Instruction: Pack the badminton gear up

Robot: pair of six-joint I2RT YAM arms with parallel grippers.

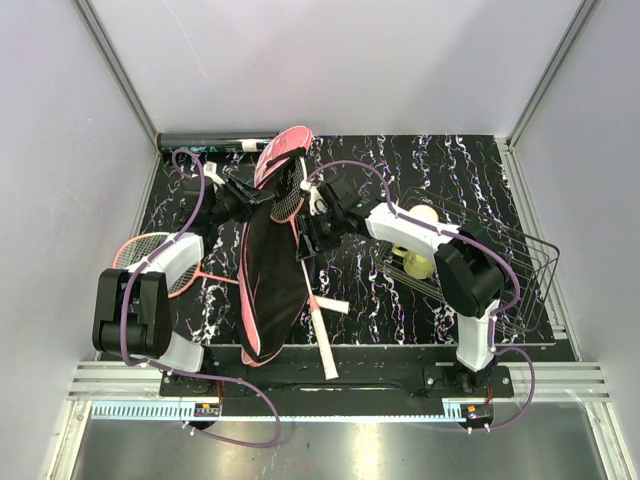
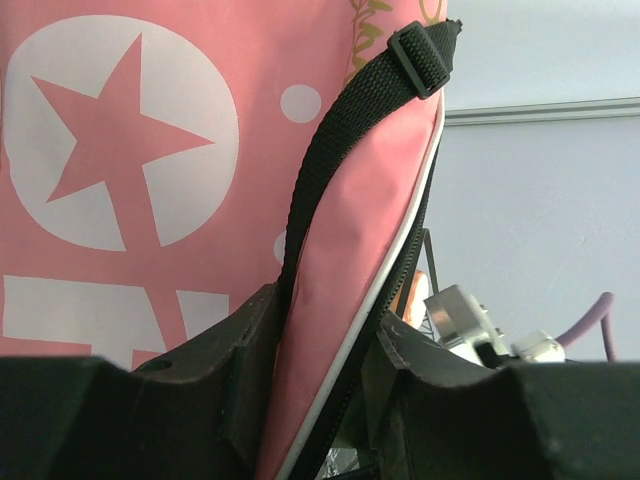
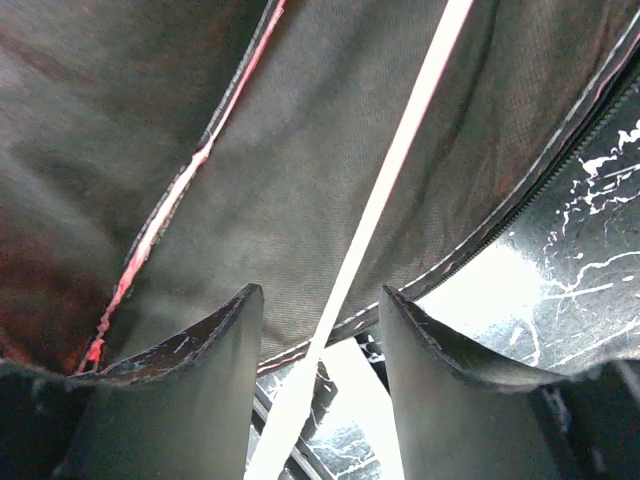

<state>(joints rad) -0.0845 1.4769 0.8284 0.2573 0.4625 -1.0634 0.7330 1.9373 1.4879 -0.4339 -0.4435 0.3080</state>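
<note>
The packing looked about half begun. The long pink racquet cover [image 1: 268, 270] lay unzipped down the middle of the table, black lining up, with its pink end toward the back wall. The left gripper [image 1: 252, 198] was clamped on the cover's edge by the black strap [image 2: 330, 170], holding the pink flap up.

One racquet [image 1: 323, 340] appeared to be partly in. Its strung head sat at the far end of the cover, while the white handle stuck out past the cover's right edge toward the front rail. The right gripper [image 1: 303, 228] had its fingers [image 3: 200, 400] spread, and the thin white shaft [image 3: 380, 200] ran between them without either one gripping it.

The second racquet [image 1: 138, 250] lay outside the cover on the left, partly under the left arm. The black tube [image 1: 215, 144] rested along the back edge, unpacked. Two shuttlecocks could be made out. By my judgement, left to do were seating the first racquet, adding the second, dealing with the tube, and closing the zip.

Plain pale panels [image 1: 330, 60] walled the cell on three sides. The table [image 1: 440, 170] was black with white marbling. A black wire basket [image 1: 530, 270] stood at its right, with the two pale yellow shuttlecocks [image 1: 415, 263] inside.
</note>
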